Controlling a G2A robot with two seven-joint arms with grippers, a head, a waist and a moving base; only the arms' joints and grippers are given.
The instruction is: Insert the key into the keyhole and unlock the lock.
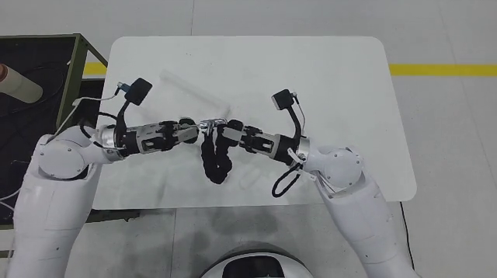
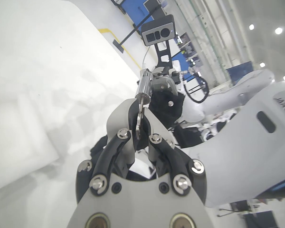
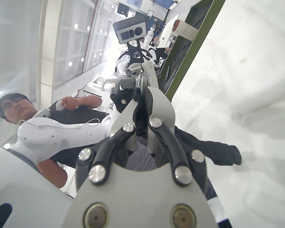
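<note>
Two grippers are meeting nose to nose in the air above the middle of the white surface (image 1: 326,84). The left gripper (image 2: 138,111) is clamping its fingers on the flat bow of the key (image 2: 139,124). It is holding the key edge-on, so the blade is pointing straight out along the gripper's own line and into the lock (image 2: 143,86). The blade's tip is sitting in the keyhole (image 2: 141,97) at the end of the lock's chrome body, though how deep it is going I cannot tell.

The right gripper (image 3: 142,98) is pinching tight on the lock's black cable (image 3: 142,117) just behind that chrome body. This is probably bracing the lock against the push and twist of the key. Holding both parts off the surface is likely giving each wrist room to turn. The slack of the cable is hanging in a loop beneath the two grippers.

As for containers, the keyhole is the one that matters here, and it is taking the key's blade. Beside the surface, a green-framed cart (image 1: 46,38) is carrying dark wires and a pale roll (image 1: 17,84).

Judging by this, insertion is looking done or nearly so, and the unlocking turn is not yet showing.
</note>
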